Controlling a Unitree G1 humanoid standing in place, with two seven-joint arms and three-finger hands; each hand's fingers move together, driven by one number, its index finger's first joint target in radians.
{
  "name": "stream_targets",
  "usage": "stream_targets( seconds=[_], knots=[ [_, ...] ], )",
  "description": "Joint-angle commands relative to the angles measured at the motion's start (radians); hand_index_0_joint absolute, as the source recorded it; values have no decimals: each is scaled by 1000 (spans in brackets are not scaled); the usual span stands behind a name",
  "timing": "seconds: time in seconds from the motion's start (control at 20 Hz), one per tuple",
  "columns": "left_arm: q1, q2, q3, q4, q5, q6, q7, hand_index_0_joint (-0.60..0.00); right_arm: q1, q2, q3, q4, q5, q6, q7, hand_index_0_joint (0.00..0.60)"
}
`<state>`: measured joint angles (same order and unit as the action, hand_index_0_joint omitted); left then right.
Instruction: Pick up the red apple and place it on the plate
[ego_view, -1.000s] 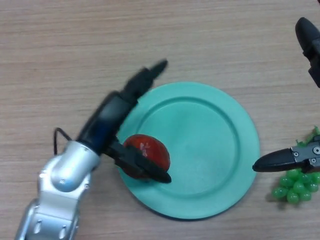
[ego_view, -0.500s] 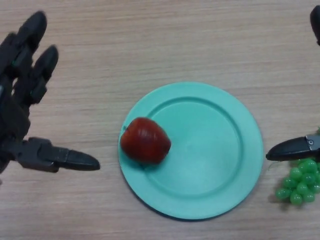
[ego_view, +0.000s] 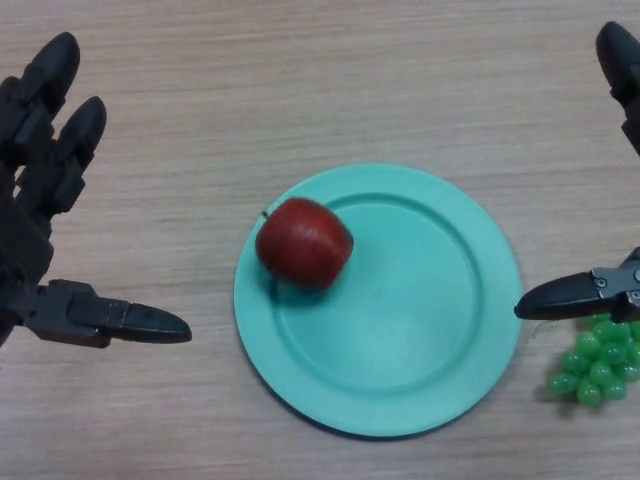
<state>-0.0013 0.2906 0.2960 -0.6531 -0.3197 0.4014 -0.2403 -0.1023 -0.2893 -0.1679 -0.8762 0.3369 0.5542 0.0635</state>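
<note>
The left hand shows at the view's left edge, palm spread, fingers straight and pointing away, thumb stretched out sideways. The right hand shows at the right edge, fingers straight and apart, holding nothing.

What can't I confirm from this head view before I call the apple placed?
- Right robot hand: mostly cut off by the right edge; only a thumb and one fingertip at the top corner show, so its pose is unclear.
- Left robot hand: palm cut off by the left edge; fingers spread straight.
- Green grapes: partly covered by the right thumb and cut by the edge.
- Red apple on the teal plate: its underside is hidden.
</note>
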Motion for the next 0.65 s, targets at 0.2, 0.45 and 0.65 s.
stream_targets(
  seconds=[0.2, 0.45, 0.65],
  knots=[
    [-31, 30, 69, -105, -32, -125, 93, 0, -16, -1, -9, -48, -50, -157, -4, 0],
    [-20, 29, 91, -157, -34, -101, 100, 0, 3, -1, -33, -60, -19, -146, 9, 0],
    [-8, 18, 81, -174, -1, -100, 114, 0, 38, 12, -22, -77, -24, -172, 15, 0]
  ],
)
